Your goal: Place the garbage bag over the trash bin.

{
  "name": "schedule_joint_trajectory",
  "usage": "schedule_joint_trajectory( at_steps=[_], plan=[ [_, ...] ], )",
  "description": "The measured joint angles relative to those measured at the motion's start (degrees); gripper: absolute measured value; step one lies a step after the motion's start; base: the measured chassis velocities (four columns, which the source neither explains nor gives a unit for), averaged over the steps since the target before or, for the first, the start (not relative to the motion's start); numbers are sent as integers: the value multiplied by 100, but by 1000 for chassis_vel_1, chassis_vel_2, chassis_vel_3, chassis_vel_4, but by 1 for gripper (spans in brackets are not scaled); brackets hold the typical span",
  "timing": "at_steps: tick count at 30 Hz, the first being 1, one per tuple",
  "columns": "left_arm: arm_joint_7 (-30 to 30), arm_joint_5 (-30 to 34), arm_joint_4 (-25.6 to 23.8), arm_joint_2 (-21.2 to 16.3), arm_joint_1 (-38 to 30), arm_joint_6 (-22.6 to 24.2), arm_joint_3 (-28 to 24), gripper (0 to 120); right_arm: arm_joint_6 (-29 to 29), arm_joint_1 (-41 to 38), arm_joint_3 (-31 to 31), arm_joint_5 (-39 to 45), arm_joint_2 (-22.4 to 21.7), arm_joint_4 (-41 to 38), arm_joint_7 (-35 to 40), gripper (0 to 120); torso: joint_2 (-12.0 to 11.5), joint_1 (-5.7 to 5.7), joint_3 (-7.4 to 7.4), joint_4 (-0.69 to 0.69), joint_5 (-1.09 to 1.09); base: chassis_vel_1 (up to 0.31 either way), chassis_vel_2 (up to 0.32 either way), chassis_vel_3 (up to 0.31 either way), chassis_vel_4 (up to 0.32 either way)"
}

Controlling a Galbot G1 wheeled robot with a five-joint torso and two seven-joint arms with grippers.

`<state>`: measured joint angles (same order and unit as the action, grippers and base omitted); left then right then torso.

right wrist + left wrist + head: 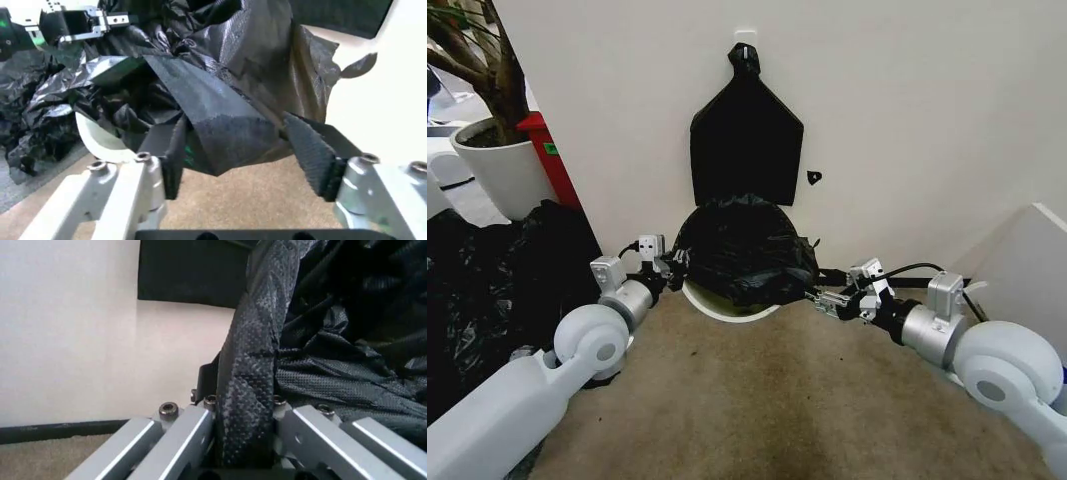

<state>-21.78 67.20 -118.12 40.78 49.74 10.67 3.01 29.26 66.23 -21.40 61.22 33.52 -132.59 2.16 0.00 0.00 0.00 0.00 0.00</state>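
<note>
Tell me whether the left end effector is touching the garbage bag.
Touching. The left wrist view shows a fold of the garbage bag pinched between the fingers of the left end effector, with no gap on either side.

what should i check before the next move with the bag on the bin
1. Left tool gripping the garbage bag: ok, the film is pinched between its fingers on the bin's left side.
2. Right tool gripping the bag: not ok, its fingers are spread, with a fold hanging loose between them.
3. Bag over the trash bin: ok for most of it, but the front rim shows bare.
4. Bag edge over the back rim: cannot tell, hidden by the bag.
5. Bin upright: ok, though mostly covered.
</note>
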Motion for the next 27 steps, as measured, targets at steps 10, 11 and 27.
schedule_joint_trajectory(
  at_steps=[10, 11, 27],
  plan=[
    [27, -1, 40, 18, -52, 3, -25, 1, -145, -45, -35, 149, -112, 64, -61, 9, 0, 0, 0, 0, 0, 0, 0, 0, 0],
    [27, -1, 45, 19, -53, 3, -25, 1, -159, -46, -45, 155, -122, 63, -69, 6, 0, 0, 0, 0, 0, 0, 0, 0, 0],
    [-161, 287, 143, 139, -270, 178, -70, 1, -327, 66, 155, -333, -188, -470, -747, 0, 0, 0, 0, 0, -1, 0, 0, 0, 0]
  ],
)
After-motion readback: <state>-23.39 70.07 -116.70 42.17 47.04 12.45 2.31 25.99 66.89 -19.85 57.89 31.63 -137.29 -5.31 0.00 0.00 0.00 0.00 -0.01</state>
